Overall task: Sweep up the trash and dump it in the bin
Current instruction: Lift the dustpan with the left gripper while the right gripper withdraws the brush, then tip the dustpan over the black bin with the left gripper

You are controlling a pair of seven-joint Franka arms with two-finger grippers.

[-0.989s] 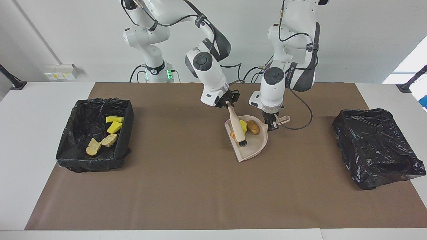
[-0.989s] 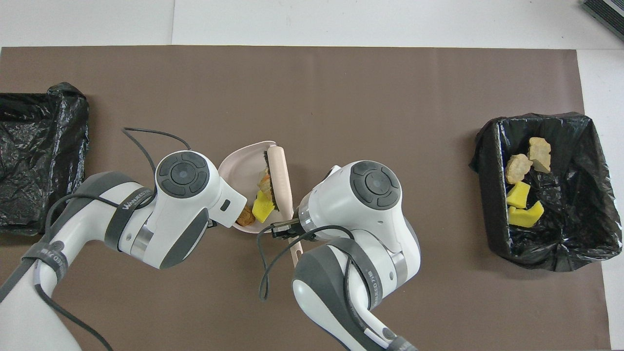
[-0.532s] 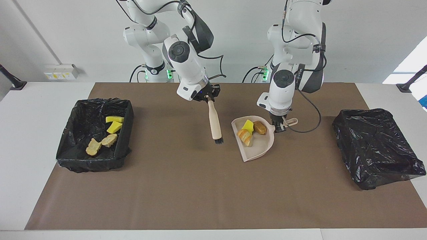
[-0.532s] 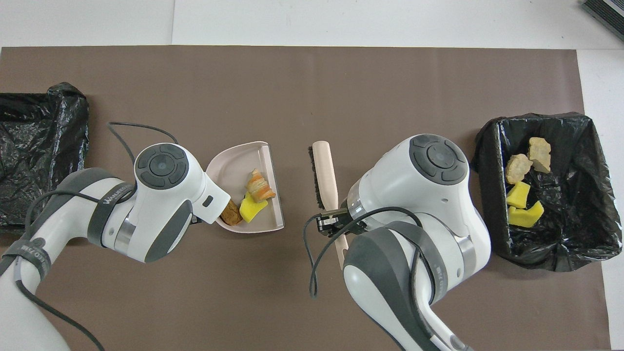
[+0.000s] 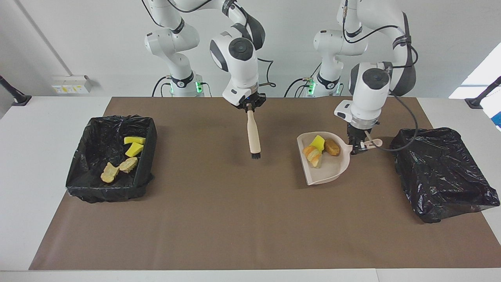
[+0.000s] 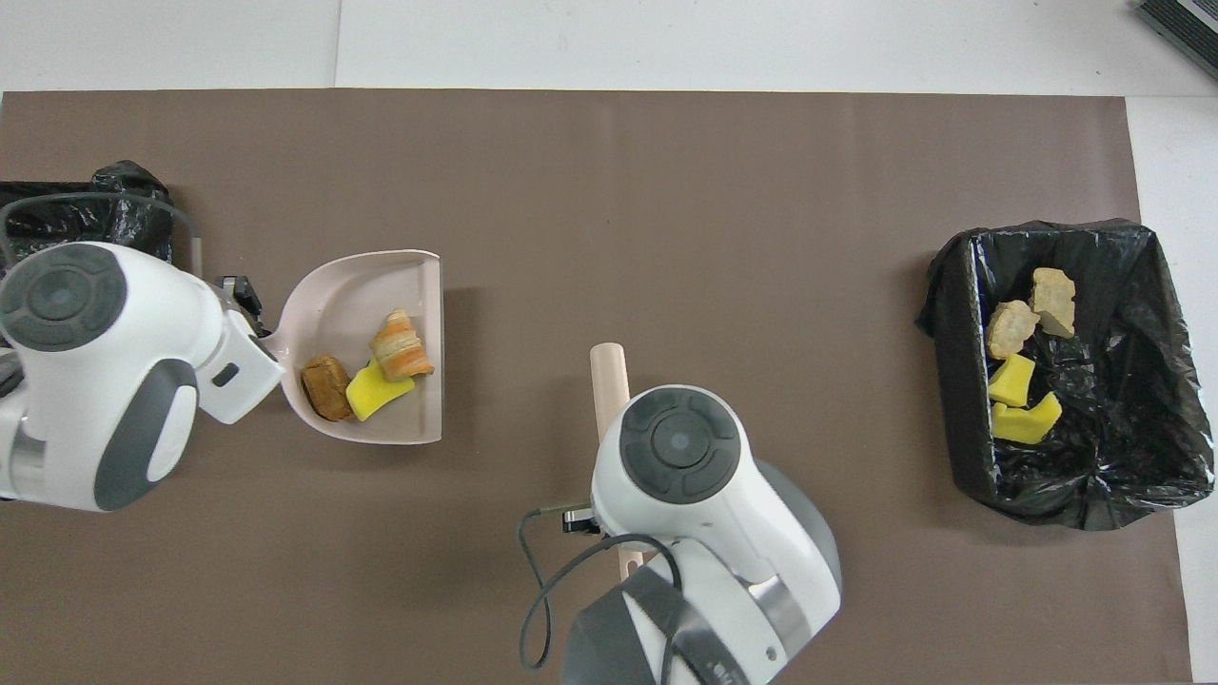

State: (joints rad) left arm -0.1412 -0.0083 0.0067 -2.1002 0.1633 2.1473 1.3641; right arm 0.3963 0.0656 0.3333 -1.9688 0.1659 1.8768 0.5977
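Your left end effector is clamped on the handle of the beige plastic dustpan, which it carries above the brown mat toward the left arm's end of the bench, close beside the empty black-lined bin. Three scraps of trash ride in the pan: a bright yellow sponge chunk, an orange-brown oval lump and a striped tan-and-orange piece. They reach almost to the open lip, so keep the pan's open lip level or slightly raised until it is over the bin; a dip of the lip now would likely spill them onto the mat.

For a clean dump, I would carry the pan until its lip is well inside the bin's rim, then tip the lip downward slowly. The liner looks slack and crumpled, and the rim nearest the pan may snag the pan's edge, so clear it from above rather than sliding in at its height.

Your right end effector is closed on the top of the pale wooden-handled brush, which hangs bristles-down over the middle of the mat. Let that arm wait there, away from the dump.

Four scraps already lie in the other black-lined bin at the right arm's end: two yellow sponge chunks and two pale tan crumbly chunks.
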